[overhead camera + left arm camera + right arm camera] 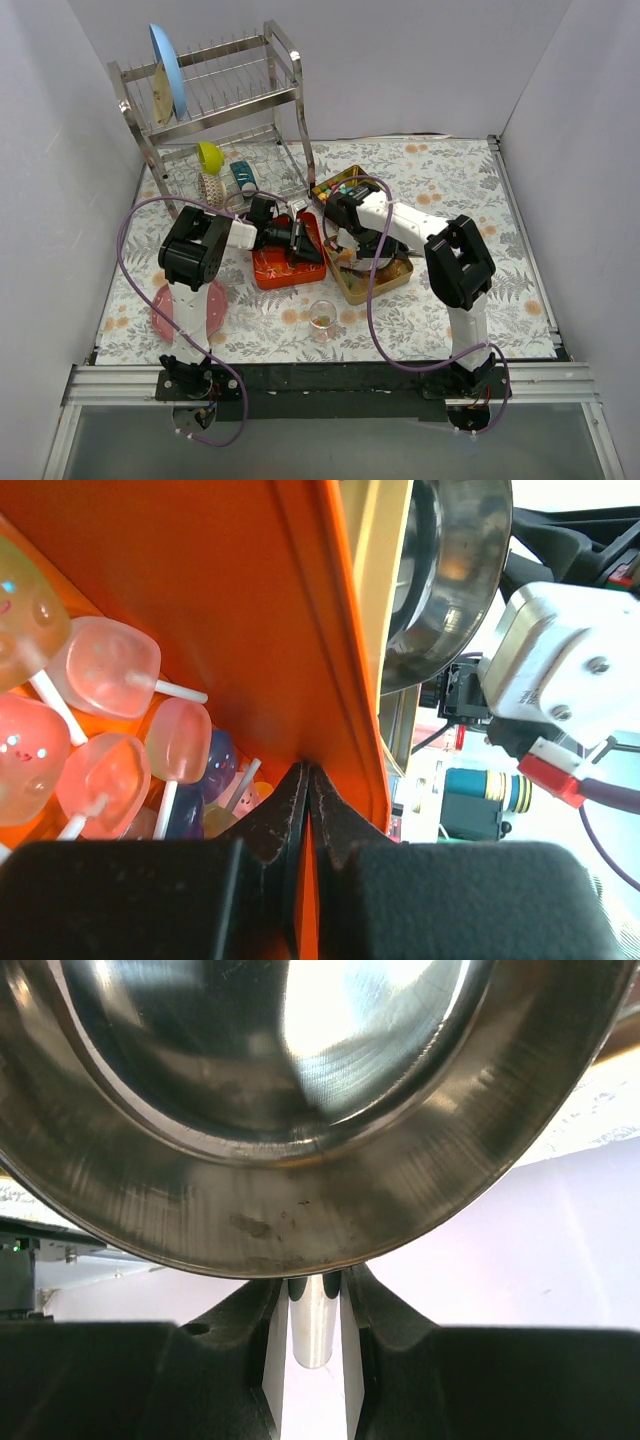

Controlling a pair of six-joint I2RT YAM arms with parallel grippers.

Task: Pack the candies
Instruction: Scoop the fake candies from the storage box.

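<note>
An orange tray (pixel 272 270) holds pink and orange translucent candies on white sticks (pixel 100 665). My left gripper (pixel 303 241) is shut inside the tray; in the left wrist view its closed tips are at the inner face of the right wall. My right gripper (pixel 346 236) is over a yellow tin (pixel 388 281) beside the tray. It is shut (pixel 315 1285) on the short handle (pixel 315 1330) of a steel bowl-shaped scoop (pixel 300 1110), which also shows in the left wrist view (pixel 450 570). Colourful wrapped pieces (pixel 335 188) fill the tin's far compartment.
A small clear cup (pixel 321 318) with a few candies stands in front of the tin. A pink plate (pixel 200 310) lies by the left arm's base. A metal dish rack (pixel 215 110) with a blue plate, a yellow cup and small items stands at the back left.
</note>
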